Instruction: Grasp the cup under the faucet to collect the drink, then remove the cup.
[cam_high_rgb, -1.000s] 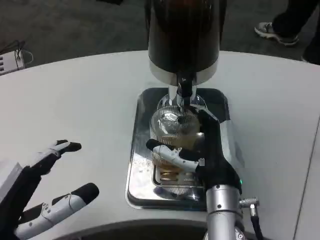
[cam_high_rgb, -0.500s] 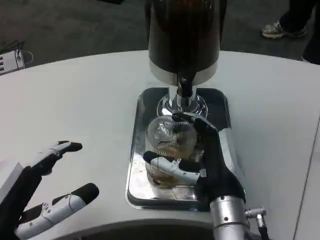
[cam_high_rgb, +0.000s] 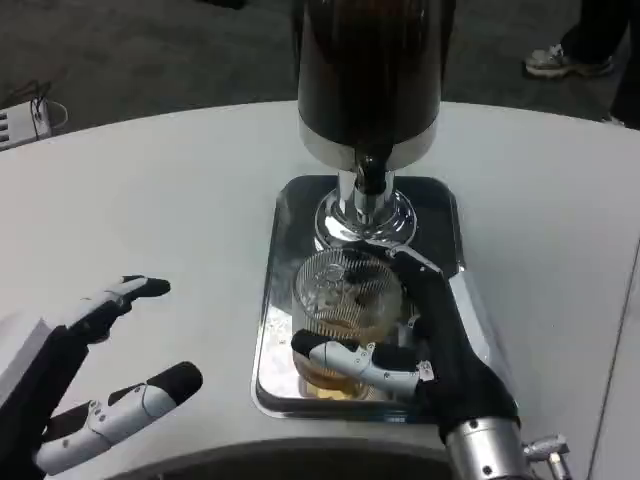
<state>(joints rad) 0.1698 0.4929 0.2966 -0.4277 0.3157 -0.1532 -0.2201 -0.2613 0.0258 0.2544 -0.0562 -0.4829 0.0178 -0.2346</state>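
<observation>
A clear ribbed glass cup (cam_high_rgb: 345, 305) with amber drink in its bottom stands over the front half of the steel drip tray (cam_high_rgb: 282, 250). My right hand (cam_high_rgb: 425, 335) grips it, thumb across the front and fingers around the right side. The cup sits nearer to me than the faucet (cam_high_rgb: 369, 178) of the dark drink dispenser (cam_high_rgb: 368, 70). My left hand (cam_high_rgb: 95, 385) hovers open over the table at the lower left, fingers spread and holding nothing.
The dispenser's chrome base (cam_high_rgb: 362, 218) stands at the tray's back. White table (cam_high_rgb: 160, 210) stretches left and right of the tray. A person's shoe (cam_high_rgb: 560, 62) is on the floor at the upper right.
My right hand has drawn the cup toward me, out from under the faucet to the tray's front half. The left hand has barely shifted.
</observation>
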